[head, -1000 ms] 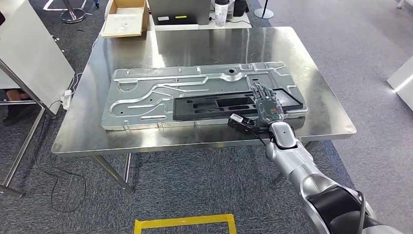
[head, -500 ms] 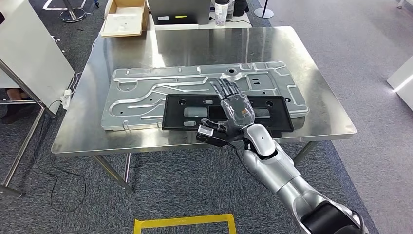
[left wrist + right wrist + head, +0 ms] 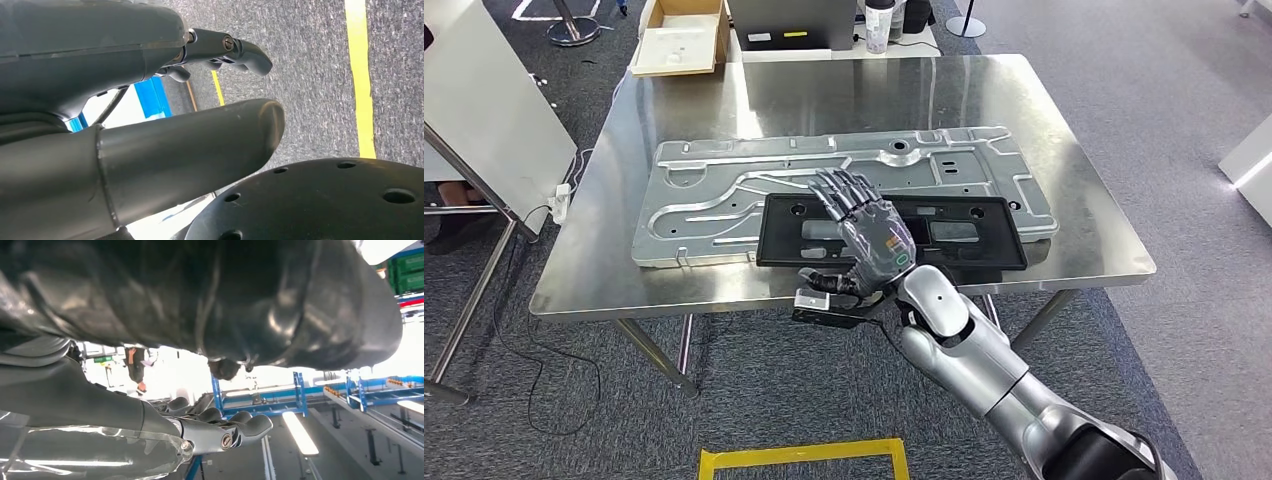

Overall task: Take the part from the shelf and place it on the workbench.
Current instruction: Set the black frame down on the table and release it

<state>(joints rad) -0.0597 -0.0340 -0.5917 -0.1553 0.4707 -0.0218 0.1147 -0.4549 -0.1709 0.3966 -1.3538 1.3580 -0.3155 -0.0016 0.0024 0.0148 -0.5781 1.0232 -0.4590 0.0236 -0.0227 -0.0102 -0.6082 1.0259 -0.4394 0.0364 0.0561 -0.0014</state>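
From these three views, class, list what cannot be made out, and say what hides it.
- Black part, head view: its middle is covered by the right hand, so contact cannot be judged.
- Workbench, right wrist view: blocked by the hand's dark cover.
- Left hand, left wrist view: wrist cut off by the left edge.
- Bottles, head view: cut off by the top edge.

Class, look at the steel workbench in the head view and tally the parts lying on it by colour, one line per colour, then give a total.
Silver: 1, the large metal panel
Black: 1, the plastic frame lying on the panel
Total: 2 parts on the workbench
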